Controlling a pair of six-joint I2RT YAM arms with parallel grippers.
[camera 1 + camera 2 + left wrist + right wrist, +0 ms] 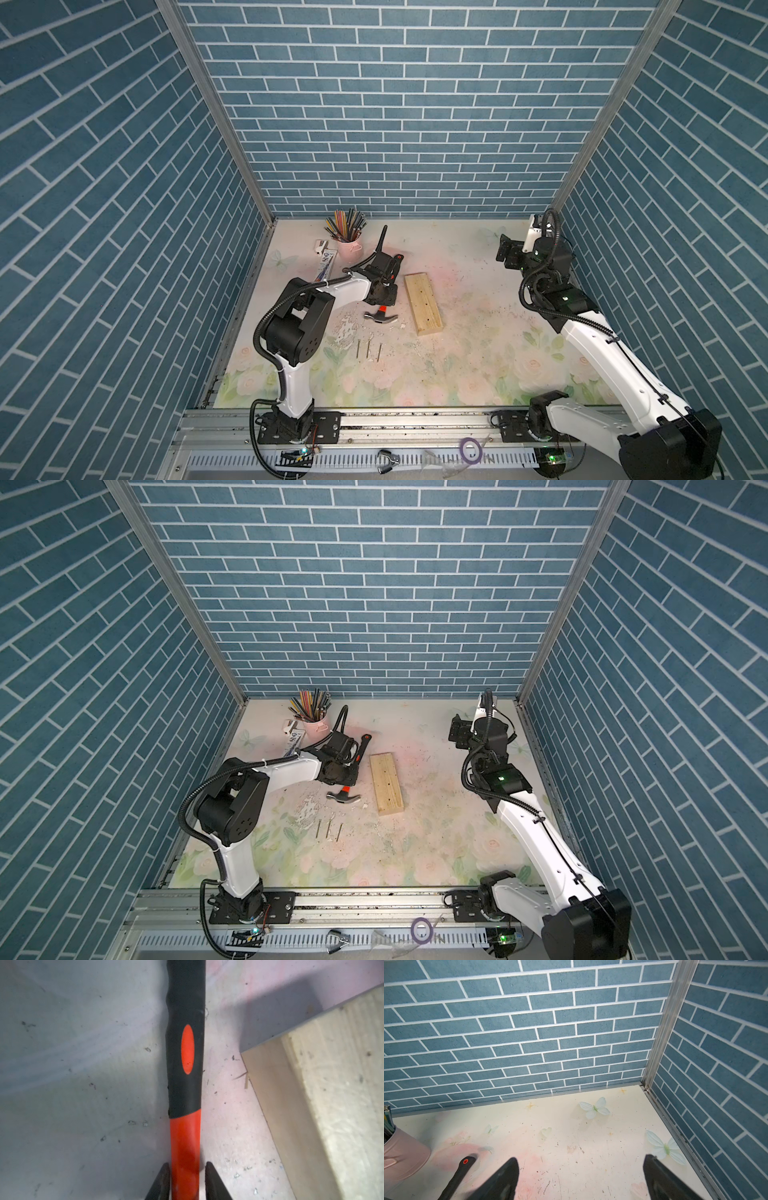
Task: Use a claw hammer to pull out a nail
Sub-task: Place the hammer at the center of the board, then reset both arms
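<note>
The left gripper [187,1164] straddles the orange-red shaft of the claw hammer [185,1084]. Its jaws are narrowly open: one finger [164,1180] lies against the shaft, with a thin gap at the other. The claw hammer lies flat on the tabletop [478,332], just beside the wooden block [423,303]. The right gripper [581,1157] hangs near the back corner, jaws spread wide and empty.
</note>
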